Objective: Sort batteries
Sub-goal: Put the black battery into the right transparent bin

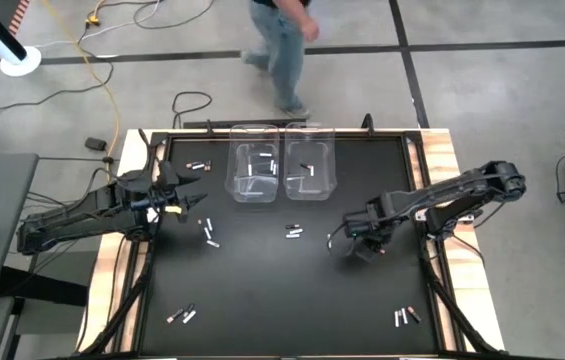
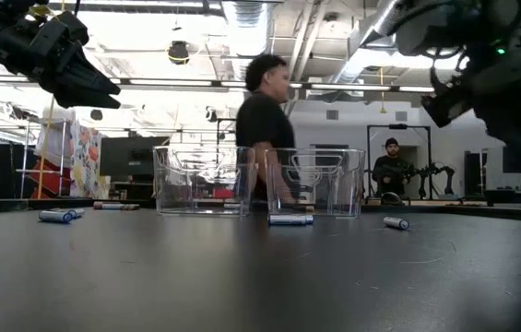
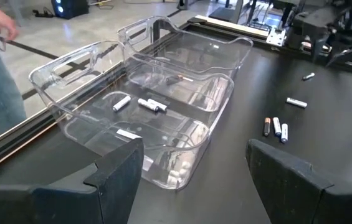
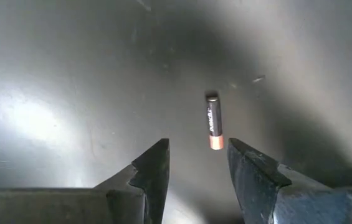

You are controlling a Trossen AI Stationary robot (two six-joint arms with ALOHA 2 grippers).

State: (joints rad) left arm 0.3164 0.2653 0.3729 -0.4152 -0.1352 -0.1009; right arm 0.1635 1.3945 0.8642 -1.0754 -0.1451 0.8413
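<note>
Right wrist view puts us right over the action: the right claw (image 4: 197, 165) hangs fingers apart and empty, pointing straight down at a single dark battery with a copper end (image 4: 212, 122) lying on the black counter (image 4: 57, 74). That battery sits just beyond the gap between the fingers, so this looks like a line-up for a pick, not yet a grip.

Over on the other side, the left claw (image 3: 191, 171) is also spread wide and holding nothing, raised off the counter and facing the two clear bins (image 3: 163, 106), which stand side by side at the far edge. White batteries (image 3: 139, 103) already lie in the nearer bin, one dark one in the other, likely sorted by type. Loose batteries remain scattered in small clusters (image 1: 208, 232) across the counter. A person (image 1: 280, 40) walks past behind.
</note>
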